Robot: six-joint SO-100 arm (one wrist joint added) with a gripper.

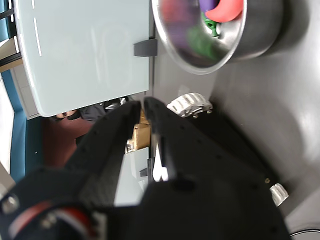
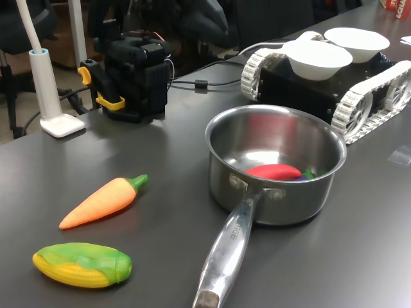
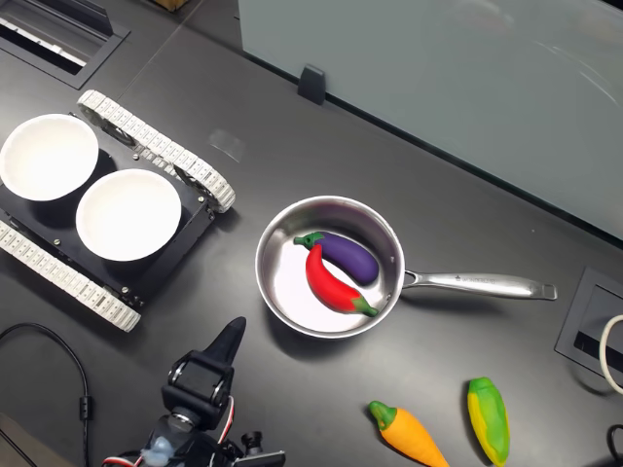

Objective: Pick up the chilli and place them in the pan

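1. In the second exterior view, going left to right, the tracked vehicle (image 3: 156, 156) carrying two white bowls (image 3: 128, 214) is sitting up and to the left of the gripper (image 3: 232, 336), well apart from it.
2. The gripper is pointing up toward the pan (image 3: 282, 292); its jaws are pressed together and holding nothing, and in the wrist view the gripper (image 1: 144, 107) is showing only a thin slit between them.
3. The chilli (image 3: 334, 282) is already lying inside the pan, just ahead and to the right of the jaws, its long axis running diagonally, its side touching a purple aubergine (image 3: 348, 256).
4. The placement is looking done; any further move would likely be a retreat, with nothing standing in the way.
5. Further right of the jaws, the carrot (image 3: 409, 433) and the corn cob (image 3: 490, 416) are resting on the surface (image 3: 506, 341), apart from the pan.
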